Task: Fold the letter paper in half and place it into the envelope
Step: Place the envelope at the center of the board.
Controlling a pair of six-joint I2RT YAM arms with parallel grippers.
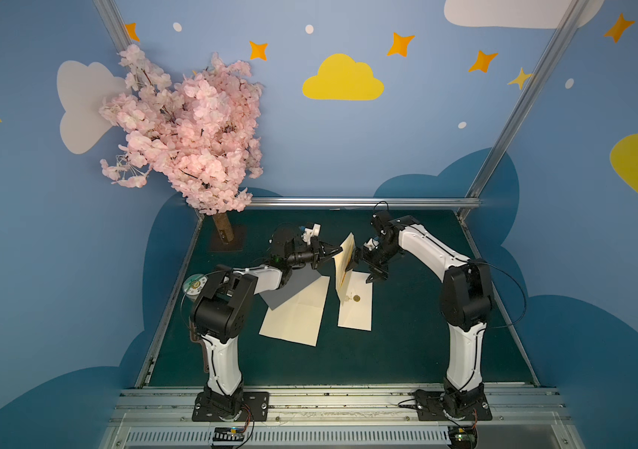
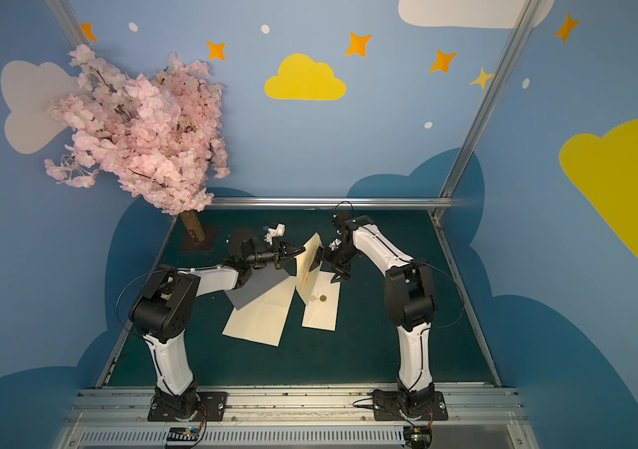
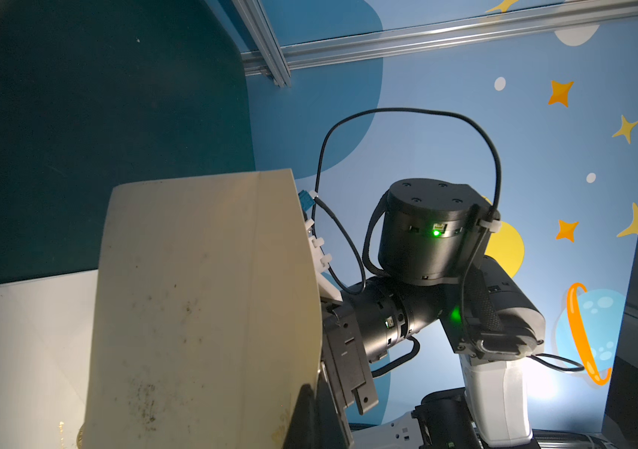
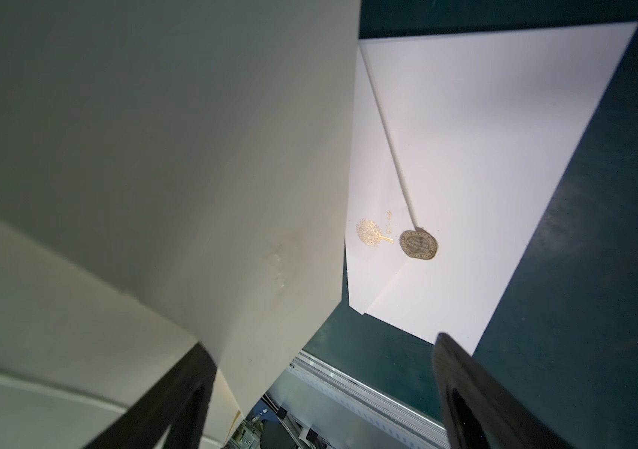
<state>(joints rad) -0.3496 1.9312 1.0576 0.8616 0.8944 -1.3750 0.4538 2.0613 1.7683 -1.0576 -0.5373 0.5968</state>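
The cream letter paper (image 1: pixel 298 315) (image 2: pixel 263 315) lies flat on the green mat with a crease across it, and a grey sheet lies over its far corner. To its right lies the white envelope (image 1: pixel 358 311) (image 2: pixel 323 311) (image 4: pixel 504 155) with a gold seal (image 4: pixel 418 244). A folded sheet of paper stands raised. My left gripper (image 1: pixel 339 248) (image 2: pixel 302 248) (image 3: pixel 309 416) is shut on the sheet's edge. My right gripper (image 1: pixel 367 267) (image 2: pixel 329 266) (image 4: pixel 321 388) hangs open on the sheet's other side, one finger against the sheet.
A pink blossom tree (image 1: pixel 189 132) stands at the back left on a brown trunk (image 1: pixel 226 233). A round disc (image 1: pixel 194 285) lies at the mat's left edge. Metal rails (image 1: pixel 348 202) border the mat at the back and the front.
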